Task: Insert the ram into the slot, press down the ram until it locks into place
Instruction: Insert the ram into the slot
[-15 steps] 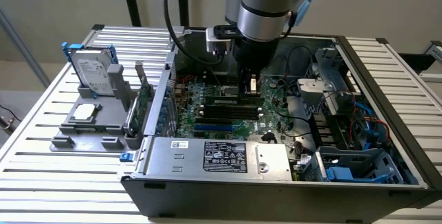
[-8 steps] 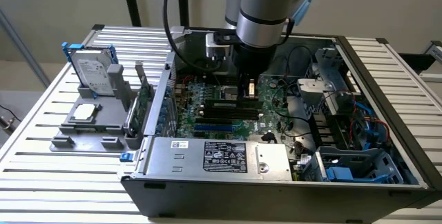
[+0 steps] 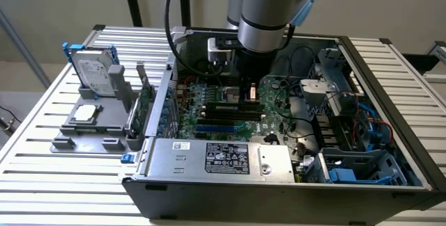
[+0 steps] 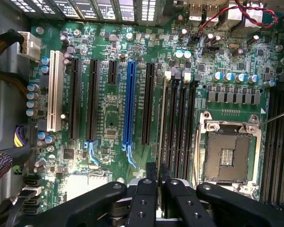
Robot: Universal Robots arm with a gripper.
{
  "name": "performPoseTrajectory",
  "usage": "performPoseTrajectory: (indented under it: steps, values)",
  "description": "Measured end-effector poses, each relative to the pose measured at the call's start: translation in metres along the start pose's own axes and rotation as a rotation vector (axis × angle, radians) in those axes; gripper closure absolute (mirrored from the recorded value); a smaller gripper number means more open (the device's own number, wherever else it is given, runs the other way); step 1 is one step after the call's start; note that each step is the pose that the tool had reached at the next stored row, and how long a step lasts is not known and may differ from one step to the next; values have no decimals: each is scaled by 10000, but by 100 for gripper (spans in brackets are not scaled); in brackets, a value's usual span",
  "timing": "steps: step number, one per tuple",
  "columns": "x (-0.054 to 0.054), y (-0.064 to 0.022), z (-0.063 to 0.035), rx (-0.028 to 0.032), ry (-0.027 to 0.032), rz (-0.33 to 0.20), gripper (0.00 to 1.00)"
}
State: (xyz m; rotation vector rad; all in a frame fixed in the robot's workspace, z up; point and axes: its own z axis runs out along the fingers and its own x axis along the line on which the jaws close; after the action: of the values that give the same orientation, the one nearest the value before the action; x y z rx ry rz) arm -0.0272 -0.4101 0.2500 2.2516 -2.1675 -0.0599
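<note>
The ram (image 4: pixel 163 118) appears edge-on as a thin pale line standing in the outermost slot (image 4: pixel 166 142) of a bank of parallel black memory sockets (image 4: pixel 182 127). My gripper (image 4: pixel 158 174) has its two black fingers close together on either side of the ram's near end, shut on it. In the exterior view my gripper (image 3: pixel 249 95) reaches down inside the open computer case onto the motherboard. There the ram (image 3: pixel 224 100) is a small copper-coloured strip above the empty black sockets (image 3: pixel 230 115). How deep the ram sits and whether the latches have closed is hidden.
Beside the memory bank are a blue slot (image 4: pixel 129 104), black expansion slots (image 4: pixel 75 99) and the CPU socket (image 4: pixel 227 151). The power supply (image 3: pixel 223 158) and drive cage (image 3: pixel 362 168) crowd the case front. A hard drive (image 3: pixel 94 74) and green expansion card (image 3: pixel 144 106) stand on a grey fixture outside.
</note>
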Motion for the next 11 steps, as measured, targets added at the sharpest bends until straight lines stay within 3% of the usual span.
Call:
performPoseTrajectory:
  steps: [11]
  values:
    - [-32,-2,54,2,-29,-2,87]
